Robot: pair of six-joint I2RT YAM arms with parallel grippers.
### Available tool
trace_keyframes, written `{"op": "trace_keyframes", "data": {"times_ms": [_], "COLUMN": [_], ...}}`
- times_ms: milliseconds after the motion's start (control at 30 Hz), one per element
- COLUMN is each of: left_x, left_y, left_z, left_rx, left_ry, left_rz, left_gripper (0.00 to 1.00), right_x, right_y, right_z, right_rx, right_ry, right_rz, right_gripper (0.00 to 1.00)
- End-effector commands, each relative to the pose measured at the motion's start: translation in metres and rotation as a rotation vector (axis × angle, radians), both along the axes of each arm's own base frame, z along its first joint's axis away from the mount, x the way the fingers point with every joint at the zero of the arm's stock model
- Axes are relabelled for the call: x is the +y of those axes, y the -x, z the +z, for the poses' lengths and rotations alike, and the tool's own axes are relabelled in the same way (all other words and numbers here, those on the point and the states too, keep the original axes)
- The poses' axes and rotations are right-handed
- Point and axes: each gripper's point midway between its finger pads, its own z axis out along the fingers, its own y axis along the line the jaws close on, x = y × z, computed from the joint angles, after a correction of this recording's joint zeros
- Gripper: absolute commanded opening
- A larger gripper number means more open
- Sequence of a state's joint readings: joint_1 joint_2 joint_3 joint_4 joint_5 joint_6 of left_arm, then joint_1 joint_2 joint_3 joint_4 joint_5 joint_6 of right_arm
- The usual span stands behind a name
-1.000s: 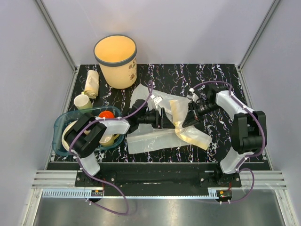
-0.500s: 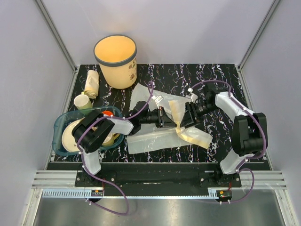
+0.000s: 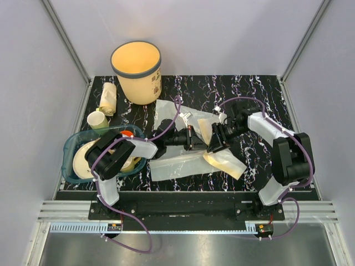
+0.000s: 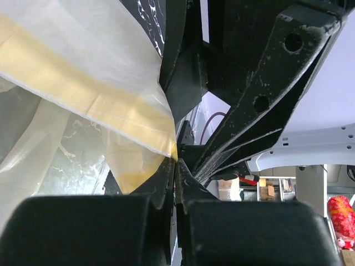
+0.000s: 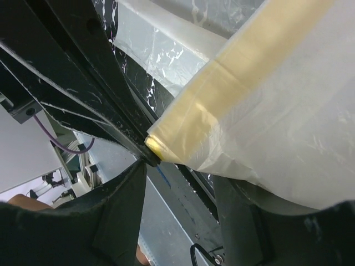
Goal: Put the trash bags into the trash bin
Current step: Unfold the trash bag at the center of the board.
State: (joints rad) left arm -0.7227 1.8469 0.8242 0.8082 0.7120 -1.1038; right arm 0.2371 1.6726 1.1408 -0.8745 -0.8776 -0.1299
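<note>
Lab robot cell. Blank grey panel walls on aluminium extrusion posts, marble-print tabletop, my arm bases on a black plate over slotted rail, loose purple cables. Blurred clutter beyond, left wrist view.

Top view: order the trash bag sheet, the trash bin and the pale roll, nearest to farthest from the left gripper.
1. trash bag: pinched in the left gripper, mid-table.
2. trash bin: back left.
3. pale roll: far left edge.
</note>
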Motion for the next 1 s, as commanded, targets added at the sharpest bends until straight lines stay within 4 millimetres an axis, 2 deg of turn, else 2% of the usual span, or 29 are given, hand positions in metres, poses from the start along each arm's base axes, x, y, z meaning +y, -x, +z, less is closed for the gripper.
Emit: {"op": "trace_keyframes", "data": {"times_ms": [0, 100, 300, 367, 400, 467, 600, 733, 833, 967], "left_x": [-0.005, -0.007, -0.006, -0.005, -0.005, -0.002, 0.001, 0.002, 0.003, 0.005], "left_y": [0.001, 0.001, -0.002, -0.001, 0.001, 0.001, 0.001, 0.001, 0.003, 0.003], "left_z": [0.017, 0.018, 0.025, 0.029, 0.034, 0.036, 0.044, 0.052, 0.054, 0.055], "left_rx": [-0.010, 0.016, 0.089, 0.109, 0.113, 0.127, 0.143, 0.149, 0.155, 0.167], "left_ry": [0.052, 0.058, 0.096, 0.110, 0.117, 0.125, 0.154, 0.175, 0.180, 0.179], "left_rz": [0.000, 0.009, 0.045, 0.049, 0.048, 0.057, 0.073, 0.073, 0.067, 0.065], "left_gripper": [0.00, 0.00, 0.00, 0.00, 0.00, 0.00, 0.00, 0.00, 0.00, 0.00], "right_x": [0.009, 0.012, 0.017, 0.020, 0.020, 0.020, 0.018, 0.018, 0.011, 0.010], "right_y": [-0.009, -0.009, -0.013, -0.018, -0.013, -0.012, -0.007, -0.001, -0.001, 0.001], "right_z": [0.014, 0.014, 0.019, 0.033, 0.031, 0.038, 0.036, 0.036, 0.027, 0.033], "right_rx": [-0.099, -0.107, -0.145, -0.243, -0.229, -0.265, -0.259, -0.264, -0.263, -0.317], "right_ry": [-0.030, -0.046, -0.089, -0.137, -0.147, -0.160, -0.156, -0.160, -0.106, -0.121], "right_rz": [-0.016, -0.011, -0.042, -0.059, -0.078, -0.077, -0.055, -0.042, -0.055, -0.041], "right_gripper": [0.58, 0.50, 0.48, 0.45, 0.42, 0.40, 0.45, 0.45, 0.45, 0.48]}}
